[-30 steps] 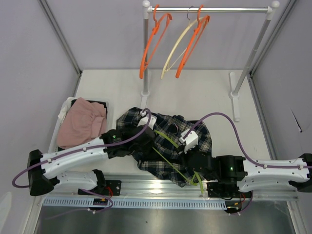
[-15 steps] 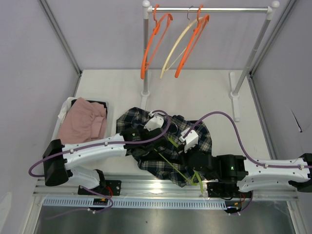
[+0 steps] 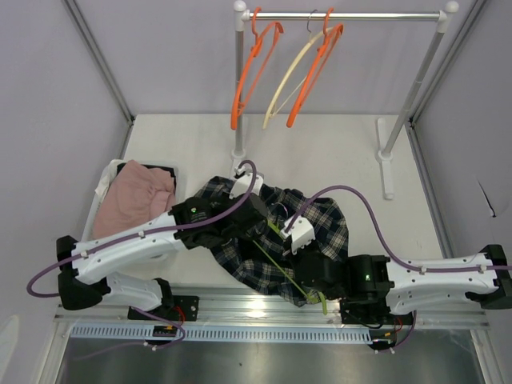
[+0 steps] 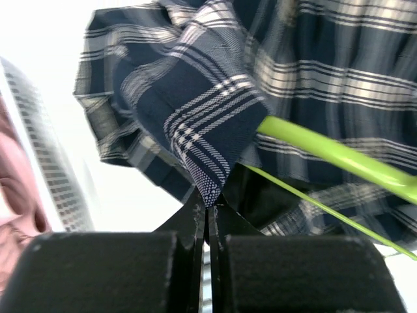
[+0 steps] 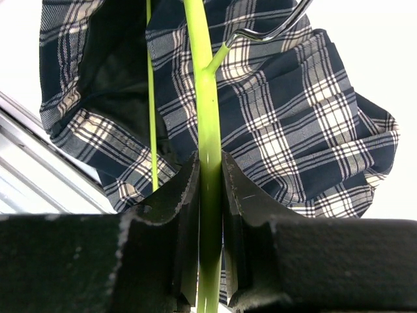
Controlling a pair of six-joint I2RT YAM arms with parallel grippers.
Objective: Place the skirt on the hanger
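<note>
The navy plaid skirt [image 3: 324,228] lies bunched on the white table between the two arms. The lime-green hanger [image 3: 276,262] lies slanted across it, partly under the cloth. My left gripper [image 3: 258,224] is shut on a folded edge of the skirt [image 4: 195,111]; the left wrist view has the cloth corner pinched at the gripper [image 4: 208,203], with the green hanger arm [image 4: 326,153] just to the right. My right gripper [image 3: 314,282] is shut on the hanger. The right wrist view shows the gripper [image 5: 210,182] clamping the green bar [image 5: 205,98], the metal hook [image 5: 273,29] above, and the skirt [image 5: 293,130] behind.
A clothes rack [image 3: 344,14] stands at the back with two orange hangers [image 3: 252,76] and a cream one [image 3: 290,76]. A bin [image 3: 178,172] at the left holds a pink garment [image 3: 136,200]. A metal rail [image 3: 240,308] runs along the near edge.
The left gripper has shut on a fold of the skirt, and the left arm has swung over its left part. The right arm, still holding the hanger, has shifted slightly left.
</note>
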